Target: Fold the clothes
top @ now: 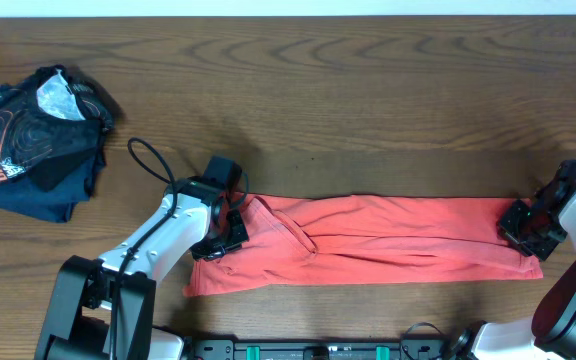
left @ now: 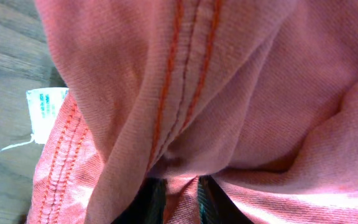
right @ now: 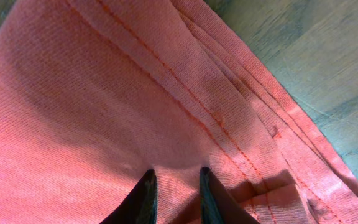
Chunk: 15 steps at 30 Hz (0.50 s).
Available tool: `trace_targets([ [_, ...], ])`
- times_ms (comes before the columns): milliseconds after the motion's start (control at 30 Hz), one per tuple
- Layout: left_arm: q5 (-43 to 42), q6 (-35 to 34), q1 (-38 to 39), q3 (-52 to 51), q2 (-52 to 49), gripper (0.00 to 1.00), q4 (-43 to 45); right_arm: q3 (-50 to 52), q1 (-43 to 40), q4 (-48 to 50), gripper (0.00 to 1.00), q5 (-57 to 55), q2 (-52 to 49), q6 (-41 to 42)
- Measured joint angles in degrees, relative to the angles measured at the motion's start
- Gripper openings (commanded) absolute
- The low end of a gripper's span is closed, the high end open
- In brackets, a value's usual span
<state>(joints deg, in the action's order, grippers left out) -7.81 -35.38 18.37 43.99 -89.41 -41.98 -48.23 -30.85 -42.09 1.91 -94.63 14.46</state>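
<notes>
The clothes [top: 368, 242], a coral T-shirt, lie as a long folded band across the front of the table, no lettering showing. My left gripper [top: 230, 228] sits at the band's left end, shut on a pinch of coral fabric [left: 182, 199] that runs between its dark fingers [left: 149, 202]; a white care label [left: 45, 112] hangs beside a stitched hem. My right gripper [top: 524, 226] is at the band's right end, part open around the cloth [right: 178, 186], with the fabric bunched between its two fingers [right: 146, 196] near a double-stitched hem [right: 229, 134].
A dark navy swirl-printed garment [top: 36, 135] lies crumpled at the back left. A black cable [top: 153, 165] loops off the left arm. Bare wooden table [top: 368, 100] stretches behind the shirt.
</notes>
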Motion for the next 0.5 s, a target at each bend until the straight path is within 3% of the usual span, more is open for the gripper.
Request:
trace_targets([
  [367, 0.13, -0.81, -0.37, 0.02, 1.29, 0.22, -1.92, 0.0, 0.0, 0.0, 0.22, 0.0, 0.0, 0.0],
  [500, 0.33, -0.83, -0.61, 0.26, 5.64, 0.27, -2.56, 0.0, 0.0, 0.0, 0.22, 0.0, 0.0, 0.0],
])
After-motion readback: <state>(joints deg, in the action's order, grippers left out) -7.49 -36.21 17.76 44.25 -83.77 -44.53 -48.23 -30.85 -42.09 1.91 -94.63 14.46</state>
